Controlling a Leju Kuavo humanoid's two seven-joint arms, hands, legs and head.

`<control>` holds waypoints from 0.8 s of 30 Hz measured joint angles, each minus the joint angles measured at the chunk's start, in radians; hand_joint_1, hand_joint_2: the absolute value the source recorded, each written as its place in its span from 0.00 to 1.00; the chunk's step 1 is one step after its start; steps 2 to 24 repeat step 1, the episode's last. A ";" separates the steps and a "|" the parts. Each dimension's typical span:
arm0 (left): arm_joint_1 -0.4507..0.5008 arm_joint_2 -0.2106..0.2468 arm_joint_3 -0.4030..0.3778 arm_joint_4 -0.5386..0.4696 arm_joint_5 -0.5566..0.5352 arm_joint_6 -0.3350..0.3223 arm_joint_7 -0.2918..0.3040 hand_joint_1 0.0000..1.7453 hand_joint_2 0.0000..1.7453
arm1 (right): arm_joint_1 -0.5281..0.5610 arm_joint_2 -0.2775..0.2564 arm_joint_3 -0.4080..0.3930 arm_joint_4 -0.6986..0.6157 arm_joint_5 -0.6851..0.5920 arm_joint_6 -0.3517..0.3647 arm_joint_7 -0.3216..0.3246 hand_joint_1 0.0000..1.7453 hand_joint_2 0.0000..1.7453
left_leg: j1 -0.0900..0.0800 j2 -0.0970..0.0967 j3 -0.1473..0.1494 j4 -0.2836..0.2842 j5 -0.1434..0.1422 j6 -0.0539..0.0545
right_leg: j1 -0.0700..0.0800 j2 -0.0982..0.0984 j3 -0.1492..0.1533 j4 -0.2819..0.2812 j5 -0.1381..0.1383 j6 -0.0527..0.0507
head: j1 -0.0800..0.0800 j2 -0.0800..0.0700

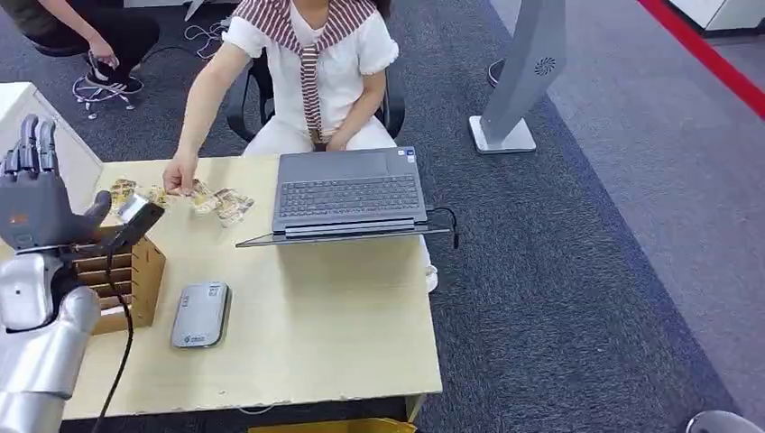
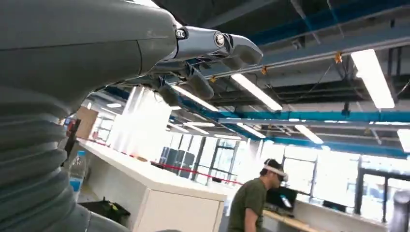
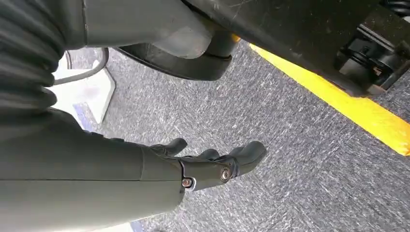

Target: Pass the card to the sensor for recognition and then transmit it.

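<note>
- One table (image 1: 343, 361), light wood, carries everything noted below; a seated person (image 1: 311, 63) faces it from the far side.
- One laptop (image 1: 347, 194) lies open at the far edge, near that person.
- One wooden slotted box (image 1: 126, 271) stands at the robot's left, just beside the sensor.
- One sensor (image 1: 200, 314), a flat grey reader, lies on the table, its long axis running away from the robot.
- One left hand (image 1: 34, 203) is raised above the box, fingers straight up and apart, thumb out toward the wrist camera; nothing is gripped.
- One right hand (image 3: 212, 164) hangs over the carpet, fingers loosely extended, holding nothing.
- One camera (image 1: 142, 216), dark, juts tilted from the left wrist, just to the thumb side of the left hand, long axis slanting away.
- Several small packets (image 1: 221, 203) lie at the far-left corner under the person's hand (image 1: 180, 176); exact count unclear.
</note>
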 joint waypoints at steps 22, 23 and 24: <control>0.052 0.015 0.008 -0.065 0.038 0.003 -0.016 0.00 1.00 | 0.000 0.000 -0.002 0.000 -0.005 -0.003 -0.001 0.00 0.00 | 0.001 0.001 0.000 0.000 0.000 0.000 | 0.000 0.001 0.000 0.000 0.000 0.000 | 0.000 0.000; 0.052 0.015 0.008 -0.065 0.038 0.003 -0.016 0.00 1.00 | 0.000 0.000 -0.002 0.000 -0.005 -0.003 -0.001 0.00 0.00 | 0.001 0.001 0.000 0.000 0.000 0.000 | 0.000 0.001 0.000 0.000 0.000 0.000 | 0.000 0.000; 0.052 0.015 0.008 -0.065 0.038 0.003 -0.016 0.00 1.00 | 0.000 0.000 -0.002 0.000 -0.005 -0.003 -0.001 0.00 0.00 | 0.001 0.001 0.000 0.000 0.000 0.000 | 0.000 0.001 0.000 0.000 0.000 0.000 | 0.000 0.000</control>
